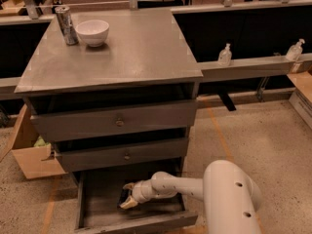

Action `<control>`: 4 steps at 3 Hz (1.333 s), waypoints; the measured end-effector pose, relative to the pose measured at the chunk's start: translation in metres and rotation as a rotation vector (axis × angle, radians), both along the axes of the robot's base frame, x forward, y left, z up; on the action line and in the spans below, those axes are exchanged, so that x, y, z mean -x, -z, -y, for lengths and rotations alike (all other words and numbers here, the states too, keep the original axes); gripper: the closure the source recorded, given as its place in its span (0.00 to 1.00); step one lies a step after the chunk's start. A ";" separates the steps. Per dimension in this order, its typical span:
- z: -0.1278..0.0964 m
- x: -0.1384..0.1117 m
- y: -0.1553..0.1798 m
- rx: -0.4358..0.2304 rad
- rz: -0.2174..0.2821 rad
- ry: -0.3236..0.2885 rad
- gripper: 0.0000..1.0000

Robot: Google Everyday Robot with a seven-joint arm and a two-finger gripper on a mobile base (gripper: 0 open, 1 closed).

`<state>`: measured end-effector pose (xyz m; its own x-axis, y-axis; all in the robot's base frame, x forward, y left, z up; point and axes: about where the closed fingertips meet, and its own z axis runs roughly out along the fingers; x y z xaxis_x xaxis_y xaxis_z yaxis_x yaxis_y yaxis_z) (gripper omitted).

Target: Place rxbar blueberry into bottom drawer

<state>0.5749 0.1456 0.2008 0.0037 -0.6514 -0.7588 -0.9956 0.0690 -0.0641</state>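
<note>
In the open bottom drawer [100, 209], low over its grey floor, the gripper [128, 196] releases the dark rxbar blueberry [122, 195] from between its fingers. Farther back, on the bench [136, 48], a white bowl [92, 32] stands just beside a silver can [66, 25].

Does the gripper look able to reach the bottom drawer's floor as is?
Likely yes: the bottom drawer stands open, and the gripper sits inside it, rxbar blueberry at its tip, bare floor below.

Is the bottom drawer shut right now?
No, the bottom drawer is pulled open, with the gripper reaching inside it at the rxbar blueberry.
</note>
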 end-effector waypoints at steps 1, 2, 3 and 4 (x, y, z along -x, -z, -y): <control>-0.011 -0.004 0.008 -0.003 -0.004 0.019 0.15; -0.014 -0.006 0.005 -0.016 -0.006 0.044 0.00; 0.006 -0.008 -0.015 -0.029 0.002 0.134 0.00; 0.054 -0.004 -0.043 -0.019 0.013 0.281 0.00</control>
<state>0.5786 0.0912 0.2436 -0.1649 -0.6140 -0.7719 -0.9364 0.3432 -0.0730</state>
